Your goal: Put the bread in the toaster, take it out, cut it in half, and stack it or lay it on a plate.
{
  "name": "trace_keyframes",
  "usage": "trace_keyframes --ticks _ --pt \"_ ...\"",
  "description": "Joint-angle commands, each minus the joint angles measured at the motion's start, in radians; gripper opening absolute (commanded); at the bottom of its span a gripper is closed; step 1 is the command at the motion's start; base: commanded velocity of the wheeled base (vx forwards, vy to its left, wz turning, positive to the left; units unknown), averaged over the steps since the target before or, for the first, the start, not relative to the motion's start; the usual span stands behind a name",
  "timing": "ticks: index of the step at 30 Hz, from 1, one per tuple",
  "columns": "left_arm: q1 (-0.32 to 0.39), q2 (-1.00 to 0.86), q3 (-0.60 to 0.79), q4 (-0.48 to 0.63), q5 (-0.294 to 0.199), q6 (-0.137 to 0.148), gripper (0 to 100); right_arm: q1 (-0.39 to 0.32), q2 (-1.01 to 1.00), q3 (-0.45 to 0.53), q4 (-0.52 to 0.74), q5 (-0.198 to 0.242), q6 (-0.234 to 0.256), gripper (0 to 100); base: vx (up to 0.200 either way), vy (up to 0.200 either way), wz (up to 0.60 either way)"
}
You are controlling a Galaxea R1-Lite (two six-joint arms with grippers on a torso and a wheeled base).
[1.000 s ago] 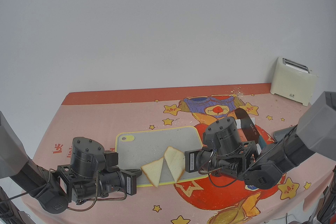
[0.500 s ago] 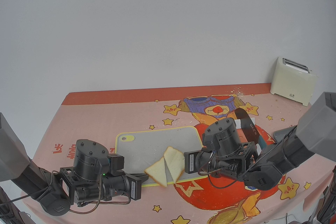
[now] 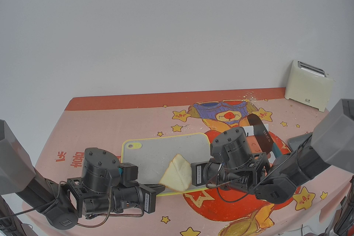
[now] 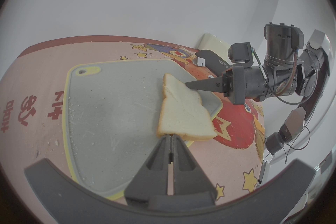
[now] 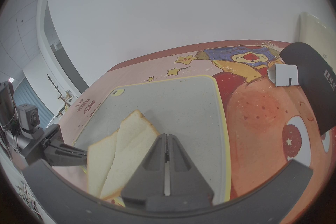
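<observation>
Two triangular bread halves (image 3: 177, 174) lie overlapped on the grey, yellow-rimmed cutting board (image 3: 155, 152), near its front right corner. In the right wrist view one half (image 5: 134, 135) rests partly over the other (image 5: 99, 161). My left gripper (image 4: 170, 138) is shut, its tip touching the near crust of the left half (image 4: 183, 109). My right gripper (image 5: 166, 142) is shut too and presses against the bread from the opposite side; its tip (image 4: 190, 85) meets the far edge. The cream toaster (image 3: 308, 85) stands at the table's back right corner.
A black blade-shaped tool (image 3: 261, 132) with a white tag (image 5: 284, 74) lies right of the board, behind my right wrist. A grey flat object (image 3: 297, 141) sits further right. Crumbs dot the board. Open table lies left of and behind the board.
My left gripper moved right and slid the left half against and partly under the right half. The right gripper edged left and now touches the bread.
</observation>
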Motion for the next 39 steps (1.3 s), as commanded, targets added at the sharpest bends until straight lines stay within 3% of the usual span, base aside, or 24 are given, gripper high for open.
trace_keyframes --ticks 1,18,39 --pt "0.001 -0.002 0.039 -0.048 -0.001 -0.004 0 -0.002 0.002 0.000 0.000 0.000 -0.001 0 0.000 0.000 0.00" --pt "0.009 -0.005 0.093 -0.056 0.002 -0.001 0 -0.002 0.017 -0.002 -0.004 -0.002 -0.001 0 0.000 0.000 0.00" --pt "0.006 0.001 -0.002 -0.055 0.001 -0.001 0 0.001 0.021 0.000 -0.001 -0.002 -0.001 0 0.000 0.000 0.00"
